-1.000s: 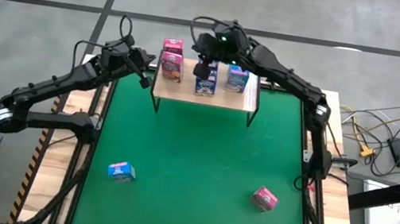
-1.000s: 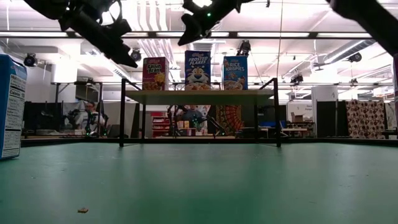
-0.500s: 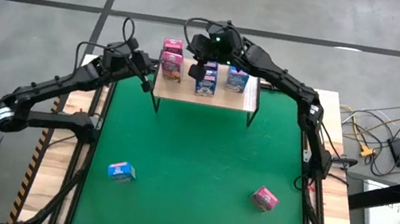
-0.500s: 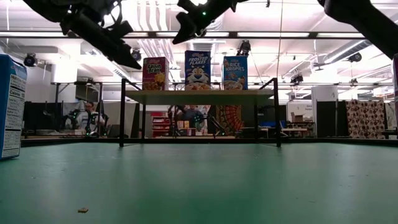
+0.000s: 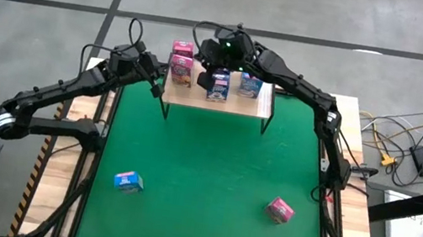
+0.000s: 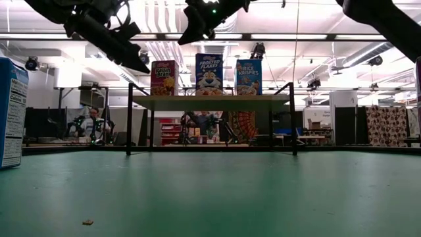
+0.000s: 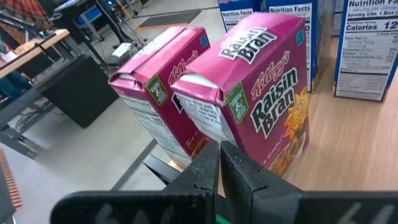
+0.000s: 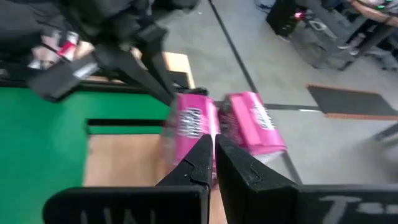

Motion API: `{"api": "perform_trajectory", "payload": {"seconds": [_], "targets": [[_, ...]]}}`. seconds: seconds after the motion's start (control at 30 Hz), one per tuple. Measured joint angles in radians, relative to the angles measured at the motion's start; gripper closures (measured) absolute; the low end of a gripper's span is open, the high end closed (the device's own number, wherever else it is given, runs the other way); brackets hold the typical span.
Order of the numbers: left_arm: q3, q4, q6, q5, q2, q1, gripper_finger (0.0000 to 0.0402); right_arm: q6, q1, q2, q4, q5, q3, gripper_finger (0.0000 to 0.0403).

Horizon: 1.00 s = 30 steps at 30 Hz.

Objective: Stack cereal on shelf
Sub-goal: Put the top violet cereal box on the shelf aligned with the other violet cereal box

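The shelf (image 5: 194,99), a light-wood plank on black legs, stands at the green mat's far edge. On it stand two pink Raisin Bran boxes (image 7: 261,99), one behind the other, then the blue Frosted Flakes (image 6: 208,74) and Rice Krispies (image 6: 248,77) boxes. My left gripper (image 5: 154,86) is shut and hovers just off the shelf's left end, pointing at the pink boxes. My right gripper (image 6: 189,34) is shut and hangs above the shelf between the pink and blue boxes. One blue box (image 5: 128,180) and one pink box (image 5: 280,209) lie on the mat.
The green mat (image 5: 205,160) is open between the shelf and the two loose boxes near its front edge. The blue loose box (image 6: 13,112) stands tall at the low view's left edge. Both arms crowd the shelf's left half. Cables and equipment (image 5: 410,154) sit off the table's right side.
My right gripper has moved along the shelf toward the table's left, from above the Frosted Flakes box toward the pink boxes, staying shut. The boxes on the shelf and on the mat have not moved.
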Motion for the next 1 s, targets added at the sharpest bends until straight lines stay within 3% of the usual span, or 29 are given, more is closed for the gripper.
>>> {"api": "perform_trajectory", "payload": {"seconds": [0.2,0.4,0.57,1.0], "targets": [[0.000,0.028,0.007,0.001,0.000,0.000,0.0401,0.020,0.002,0.002,-0.013,-0.011,-0.002,0.0394],[0.000,0.060,0.015,0.004,0.000,0.000,0.0401,0.042,0.003,0.037,0.013,-0.105,-0.003,0.0394],[0.000,0.093,0.009,0.084,-0.001,0.000,0.0401,0.031,0.001,0.067,0.029,-0.097,-0.004,0.0394],[0.000,0.074,0.003,0.086,-0.003,0.000,0.0401,0.044,0.000,0.046,0.006,-0.047,0.000,0.0394]]}}
